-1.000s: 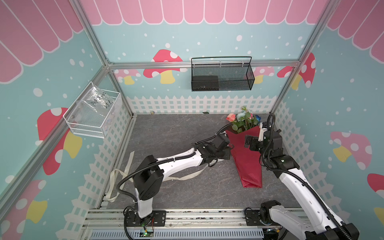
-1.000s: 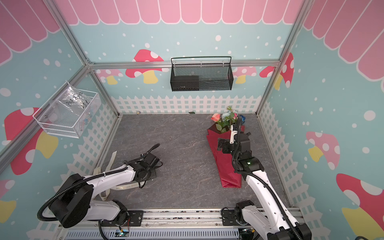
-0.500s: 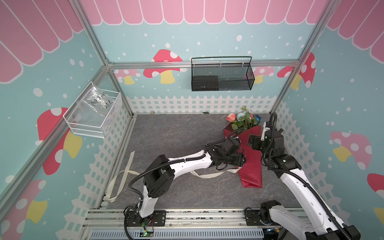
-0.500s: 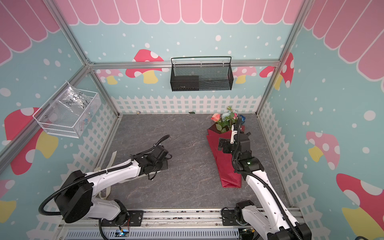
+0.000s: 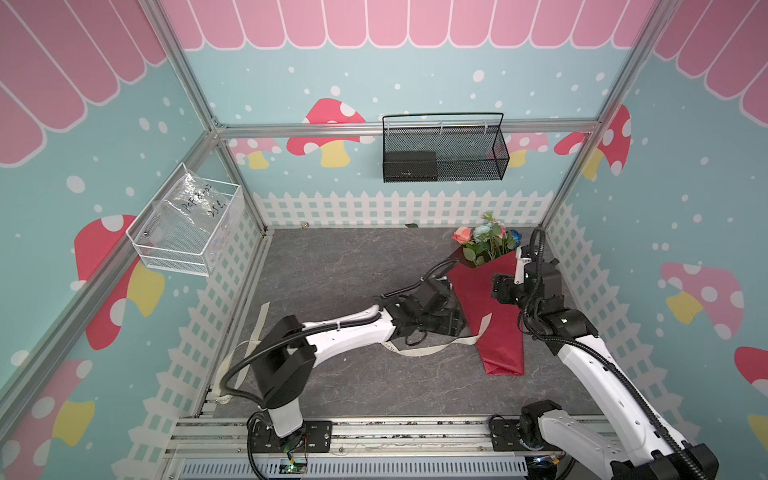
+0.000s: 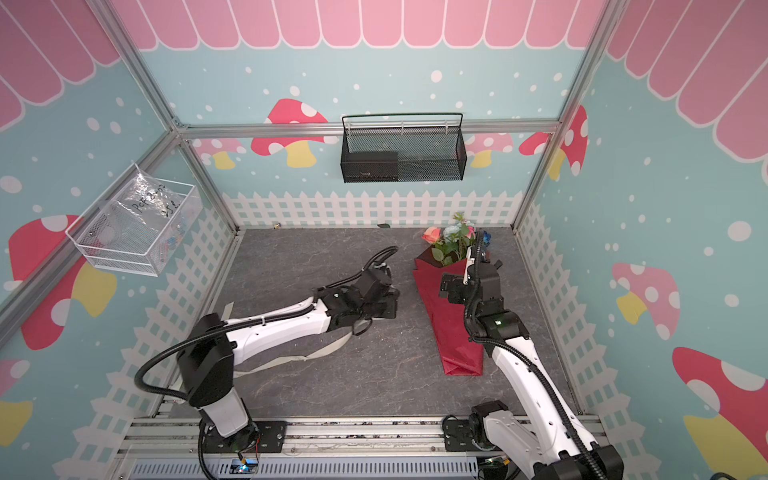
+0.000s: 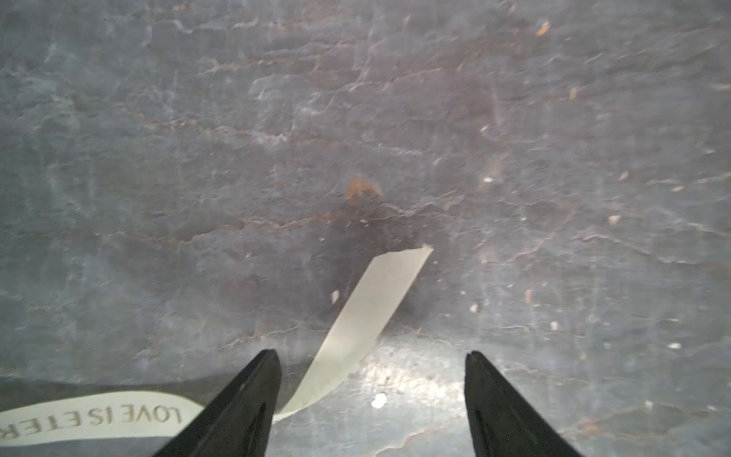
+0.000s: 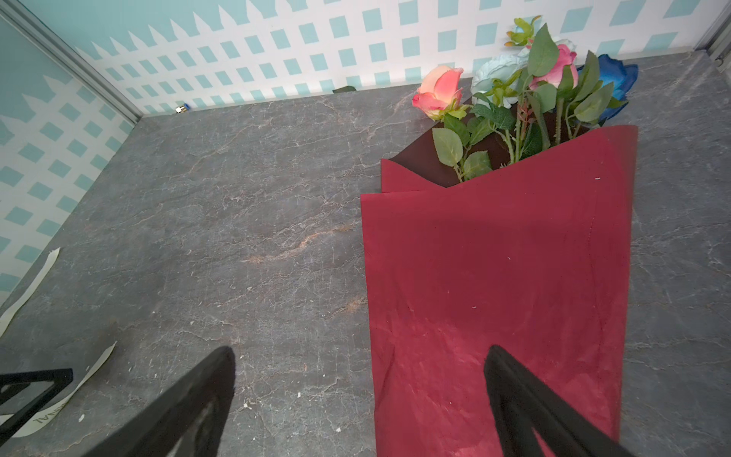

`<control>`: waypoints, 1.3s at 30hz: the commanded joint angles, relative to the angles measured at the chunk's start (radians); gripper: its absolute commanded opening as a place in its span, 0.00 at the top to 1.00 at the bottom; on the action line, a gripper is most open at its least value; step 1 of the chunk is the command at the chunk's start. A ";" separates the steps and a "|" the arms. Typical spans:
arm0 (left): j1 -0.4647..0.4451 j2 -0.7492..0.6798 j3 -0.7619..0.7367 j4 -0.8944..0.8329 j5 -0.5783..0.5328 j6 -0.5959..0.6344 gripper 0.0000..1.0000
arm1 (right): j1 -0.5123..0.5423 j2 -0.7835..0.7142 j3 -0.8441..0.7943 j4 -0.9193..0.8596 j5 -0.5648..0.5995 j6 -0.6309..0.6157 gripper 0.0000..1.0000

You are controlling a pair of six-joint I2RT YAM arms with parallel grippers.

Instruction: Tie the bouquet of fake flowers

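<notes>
1. Bouquet (image 8: pixel 494 277) lies flat on the table (image 8: pixel 237 217), on the right side in both top views. Flower heads point toward the back fence, and the narrow end of the red wrap (image 5: pixel 498 345) points toward the front rail.
2. Heads showing past the wrap's open end: salmon rose (image 8: pixel 439 91), pale blue cluster (image 8: pixel 494 71), pink rose (image 8: pixel 557 65), deep blue rose (image 8: pixel 613 75). Green leaves sit below them.
3. Right gripper (image 8: pixel 360 350): fingers spread wide, nothing between them. It hovers at the wrap's edge, one finger over red paper and one over bare table.
4. Left gripper (image 7: pixel 370 353): fingers apart, nothing pinched, low over the table.
5. Cream ribbon (image 7: pixel 375 292), lettered "LOVE IS ETER…", passes one finger and curls out between the two. Its cut end sticks up off the table.
6. Ribbon also trails toward the left fence in a top view (image 6: pixel 286 361).
</notes>
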 commanded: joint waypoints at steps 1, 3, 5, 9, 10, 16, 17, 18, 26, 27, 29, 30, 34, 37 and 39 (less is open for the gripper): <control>0.019 0.026 -0.006 -0.052 -0.035 0.000 0.24 | 0.010 -0.015 0.016 -0.015 0.030 0.006 0.00; 0.021 0.052 -0.006 -0.049 -0.024 0.002 0.24 | 0.011 -0.016 0.021 -0.014 0.037 0.005 0.00; 0.023 0.086 -0.006 -0.046 -0.008 0.001 0.24 | 0.013 -0.019 0.025 -0.013 0.046 0.005 0.00; 0.022 0.128 -0.016 -0.032 0.019 0.000 0.24 | 0.014 -0.020 0.030 -0.013 0.055 0.001 0.00; 0.022 0.134 -0.023 -0.026 0.023 -0.002 0.24 | 0.014 -0.020 0.032 -0.013 0.055 -0.001 0.00; 0.043 0.155 -0.058 0.042 0.052 -0.035 0.48 | 0.014 -0.005 0.049 -0.013 0.085 -0.017 0.00; 0.047 0.158 -0.062 0.054 0.059 -0.035 0.57 | 0.014 0.000 0.058 -0.020 0.105 -0.017 0.00; 0.049 0.160 -0.064 0.063 0.062 -0.034 0.65 | 0.014 0.004 0.067 -0.029 0.125 -0.014 0.00; 0.002 0.142 0.044 0.159 0.094 0.037 1.00 | 0.014 -0.004 0.084 -0.041 0.220 -0.003 0.00; -0.017 0.145 0.075 0.182 0.104 0.044 1.00 | 0.014 -0.003 0.084 -0.041 0.222 -0.005 0.00; -0.065 0.178 0.160 0.242 0.130 0.060 1.00 | 0.014 0.002 0.086 -0.037 0.220 -0.020 0.00; -0.098 0.209 0.217 0.273 0.145 0.072 1.00 | 0.014 0.006 0.090 -0.041 0.232 -0.024 0.00; -0.241 0.402 0.498 0.327 0.226 0.121 1.00 | 0.014 0.021 0.119 -0.065 0.284 -0.009 0.00; -0.324 0.574 0.722 0.329 0.321 0.152 1.00 | 0.013 0.022 0.145 -0.088 0.332 0.003 0.00; -0.363 0.667 0.843 0.327 0.395 0.161 1.00 | 0.013 0.020 0.164 -0.108 0.385 0.009 0.00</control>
